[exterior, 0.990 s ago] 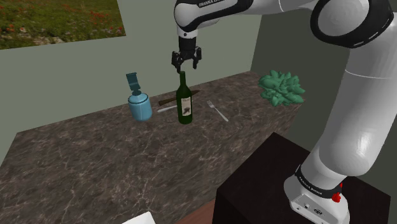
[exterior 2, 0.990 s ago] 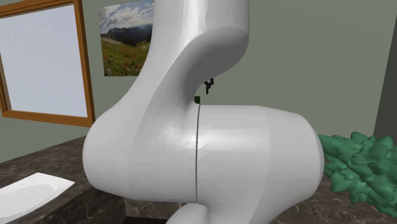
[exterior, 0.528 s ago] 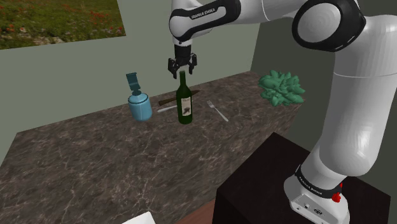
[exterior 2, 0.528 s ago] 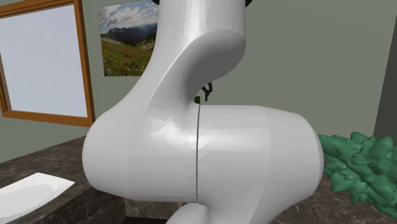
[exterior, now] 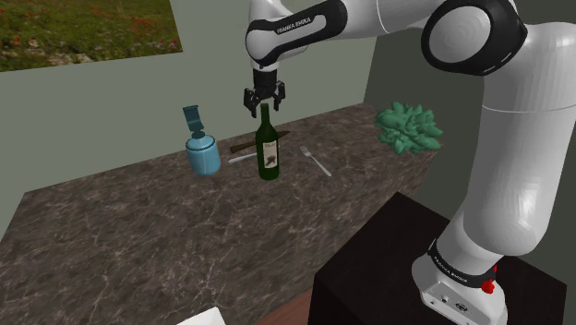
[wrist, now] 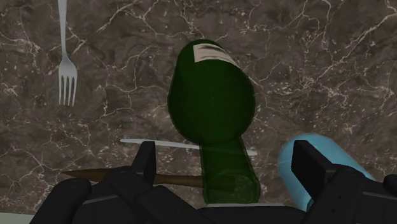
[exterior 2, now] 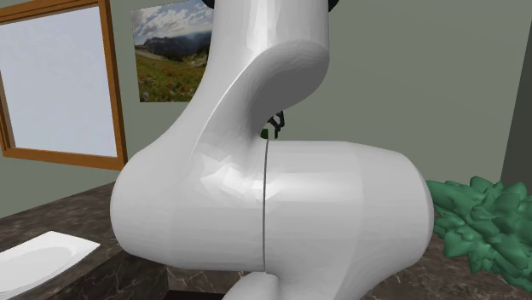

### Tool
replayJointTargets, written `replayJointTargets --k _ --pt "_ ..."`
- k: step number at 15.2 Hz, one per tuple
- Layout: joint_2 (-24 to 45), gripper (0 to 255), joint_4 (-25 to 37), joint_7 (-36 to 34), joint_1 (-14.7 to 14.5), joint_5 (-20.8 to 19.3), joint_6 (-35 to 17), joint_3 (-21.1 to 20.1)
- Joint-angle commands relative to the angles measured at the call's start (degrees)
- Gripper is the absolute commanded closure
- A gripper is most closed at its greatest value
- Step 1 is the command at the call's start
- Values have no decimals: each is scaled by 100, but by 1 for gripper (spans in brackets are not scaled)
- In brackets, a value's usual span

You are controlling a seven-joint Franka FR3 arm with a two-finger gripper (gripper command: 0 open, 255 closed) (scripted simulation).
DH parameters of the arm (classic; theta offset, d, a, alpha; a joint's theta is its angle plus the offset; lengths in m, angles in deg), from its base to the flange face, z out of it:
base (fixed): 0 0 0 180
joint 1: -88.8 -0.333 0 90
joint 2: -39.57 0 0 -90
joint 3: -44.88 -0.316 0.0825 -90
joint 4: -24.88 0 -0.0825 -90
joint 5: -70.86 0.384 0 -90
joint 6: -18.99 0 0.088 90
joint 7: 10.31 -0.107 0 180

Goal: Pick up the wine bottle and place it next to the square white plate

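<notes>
Over bottle (exterior: pixel 268 150), end effector (exterior: pixel 265 105), seemingly parted

Dark marbled counter (exterior: pixel 138 231) carries a blue dispenser bottle (exterior: pixel 202 150), upright, pump head on top. Near it, toward the shoulder view's right, a brown-handled utensil (exterior: pixel 242 147) and a thin white one (exterior: pixel 242 158) lie flat, close together. The fork (exterior: pixel 318 162) lies further right, apart from both. Green leafy clump (exterior: pixel 409 127) sits at the counter's far right corner, against the wall. Landscape picture (exterior 2: pixel 168 51) hangs on the grey-green wall, with a wood-framed window (exterior 2: pixel 55 85) beside it.
</notes>
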Motion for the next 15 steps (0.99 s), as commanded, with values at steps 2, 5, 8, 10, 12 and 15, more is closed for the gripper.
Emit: replayJointTargets --k 2,5,8,10,12,15 --pt "0 0 0 0 0 0 0 0" --pt "0 255 0 0 0 0 0 0" --pt "-1 255 -1 0 0 0 0 0" --pt "0 255 -1 0 0 0 0 0" --pt "0 255 -1 0 0 0 -1 0" --pt "-34 255 182 7 -1 6 216 -3"
